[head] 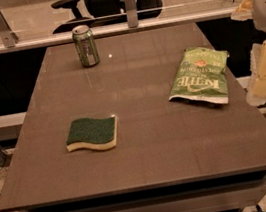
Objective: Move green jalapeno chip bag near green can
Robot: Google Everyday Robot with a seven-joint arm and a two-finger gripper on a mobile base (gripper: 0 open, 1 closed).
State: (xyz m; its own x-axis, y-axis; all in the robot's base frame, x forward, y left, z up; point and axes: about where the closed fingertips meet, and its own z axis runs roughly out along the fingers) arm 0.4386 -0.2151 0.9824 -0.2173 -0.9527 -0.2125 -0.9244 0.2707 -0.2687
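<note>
So the green jalapeno chip bag (199, 76) was lying flat on the right side of the counter (145, 151), about halfway back. Its KETTLE lettering read upside down from the camera's side, and its white edge faced the near end. The green can (85, 45) stood upright at the far end, left of the middle, so it was well apart from the bag. A sponge (92, 133) with a dark green top and a yellow underside sat flat on the near left part of the counter. It was apart from both the can and the bag, roughly below the can in the view. The gripper (263, 81) showed up only as a pale shape at the right edge of the view, out past the counter's right side. It was near the bag but not touching it, and it was released, fully open. Behind the counter ran a metal rail (110, 29), with an office chair (100, 2) beyond that.
</note>
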